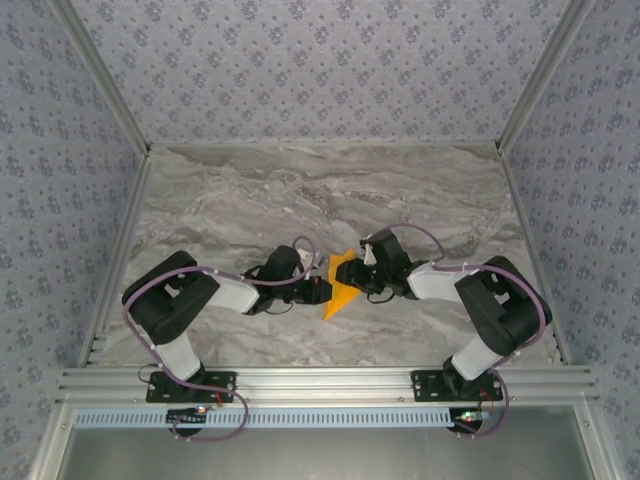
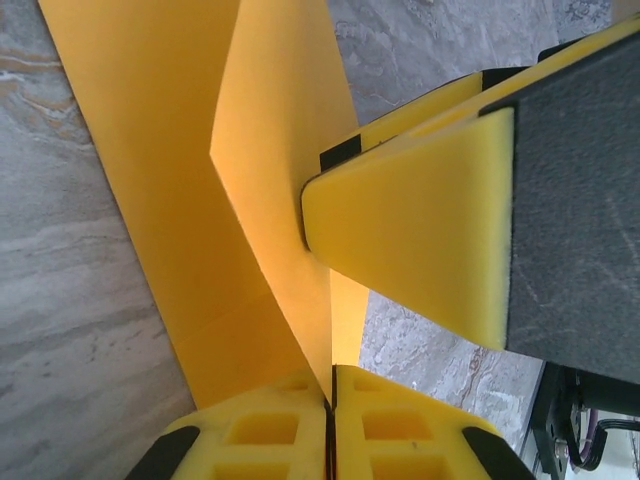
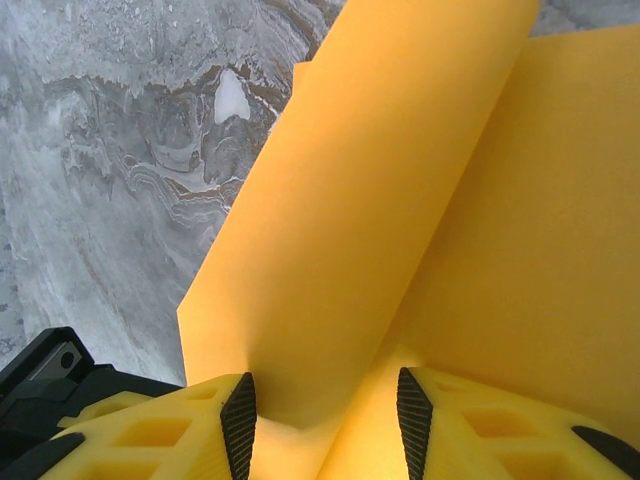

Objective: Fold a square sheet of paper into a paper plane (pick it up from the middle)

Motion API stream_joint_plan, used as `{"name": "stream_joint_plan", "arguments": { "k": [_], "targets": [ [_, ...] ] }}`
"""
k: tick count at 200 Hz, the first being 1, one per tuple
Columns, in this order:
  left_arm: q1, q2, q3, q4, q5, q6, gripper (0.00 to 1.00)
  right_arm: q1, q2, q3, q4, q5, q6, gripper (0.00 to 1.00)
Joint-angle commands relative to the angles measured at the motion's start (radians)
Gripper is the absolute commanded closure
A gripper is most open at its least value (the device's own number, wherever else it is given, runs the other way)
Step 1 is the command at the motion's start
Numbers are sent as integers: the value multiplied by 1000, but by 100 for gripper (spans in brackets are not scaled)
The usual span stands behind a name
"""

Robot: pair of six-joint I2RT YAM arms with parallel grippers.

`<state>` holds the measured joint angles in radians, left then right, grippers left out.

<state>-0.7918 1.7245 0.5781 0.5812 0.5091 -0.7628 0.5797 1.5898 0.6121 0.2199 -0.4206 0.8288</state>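
Folding is in hand: our orange sheet of paper (image 1: 341, 285) sits between the two arms toward the near side of the table (image 1: 300, 190), partly bent up and not yet a dart. Our left end effector (image 2: 331, 415) is pinched tight on one edge, while our right end effector (image 3: 328, 415) stands half-wide astride a raised flap, and we cannot tell whether it grips. Next, we judge, that flap wants pressing flat along its crease without tearing.
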Motion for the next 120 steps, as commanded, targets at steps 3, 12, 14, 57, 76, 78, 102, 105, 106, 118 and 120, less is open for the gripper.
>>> {"name": "stream_joint_plan", "arguments": {
  "k": [3,12,14,57,76,78,102,105,106,118,120],
  "targets": [
    [9,9,1,42,22,-13,86,12,23,37,-70,41,-25,55],
    [12,0,-2,41,25,-19,82,14,25,44,-92,56,-25,55],
    [12,-3,-4,41,25,-19,81,15,25,47,-97,61,-26,55],
    [25,-125,-41,-59,-19,-9,69,32,39,78,-185,121,-26,55],
    [30,-189,-60,-133,-64,6,68,35,41,90,-219,147,-25,55],
    [32,-197,-62,-139,-70,6,69,35,42,92,-223,152,-23,55],
    [33,-242,-63,-160,-78,2,71,43,51,114,-281,189,-19,54],
    [33,-243,-62,-155,-74,1,72,42,52,116,-285,192,-16,54],
    [34,-243,-62,-153,-72,0,72,42,52,116,-286,193,-16,54],
    [34,-240,-54,-128,-55,-11,73,47,59,123,-304,207,-11,55],
    [34,-238,-52,-125,-50,-14,73,47,60,123,-306,208,-9,55]
  ]
}}
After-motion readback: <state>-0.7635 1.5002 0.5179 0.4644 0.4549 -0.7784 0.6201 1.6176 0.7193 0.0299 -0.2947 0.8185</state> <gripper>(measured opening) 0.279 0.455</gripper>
